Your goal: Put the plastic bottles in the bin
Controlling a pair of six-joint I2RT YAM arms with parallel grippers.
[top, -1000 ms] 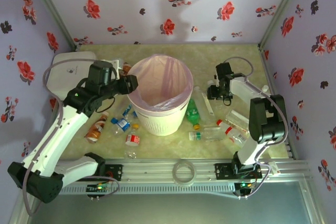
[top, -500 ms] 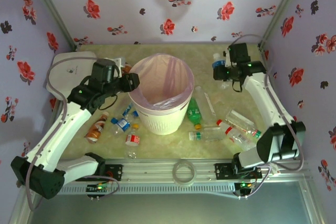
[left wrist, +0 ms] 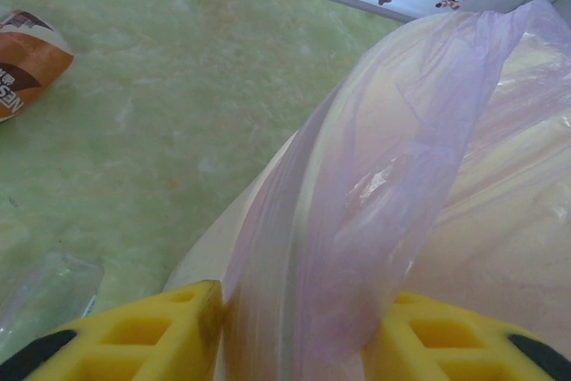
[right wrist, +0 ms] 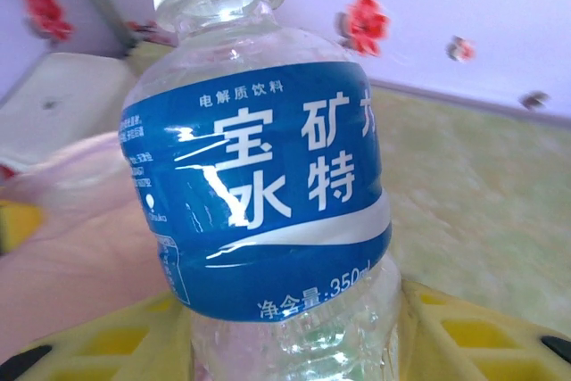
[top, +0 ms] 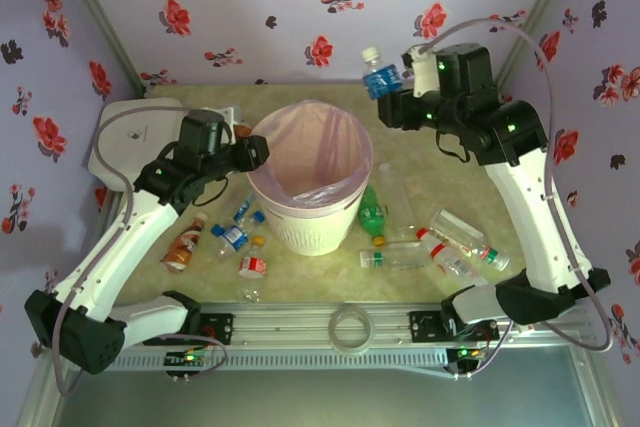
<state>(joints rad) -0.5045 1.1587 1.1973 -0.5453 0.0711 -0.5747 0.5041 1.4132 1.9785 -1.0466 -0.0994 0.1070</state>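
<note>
From above, the bin (top: pixel 300 235) stands mid-frame: round, white, ribbed down its side, lined with a pale pink bag folded over the rim; the left gripper (top: pixel 252 155) sits at its left rim; the right gripper (top: pixel 396 99) hangs above and right of the bin, high in the frame, clenched on a blue-label bottle (top: pixel 378 71) that points its white cap to the upper left; more plastic bottles lie on the table (top: pixel 460 127) around the bin's foot: a green bottle (top: pixel 369 209) touching its right side, clear red-capped bottles (top: pixel 462 241) further right, an orange-brown bottle (top: pixel 182 245) and small blue- and red-labelled ones to the left; a white box (top: pixel 128 132) sits at far left.

In the left wrist view, two yellow fingers (left wrist: pixel 134 341) flank the bin's rim (left wrist: pixel 259 238) and its crumpled pink liner (left wrist: pixel 419 131), pressing in from both sides, so the jaws grasp the lined rim; the orange-brown bottle (left wrist: pixel 27 64) shows at upper left.

In the right wrist view, the blue-label bottle (right wrist: pixel 259 194) stands upright, clear-bodied, with white Chinese lettering, yellow fingers (right wrist: pixel 116 341) tight on either side low down.
</note>
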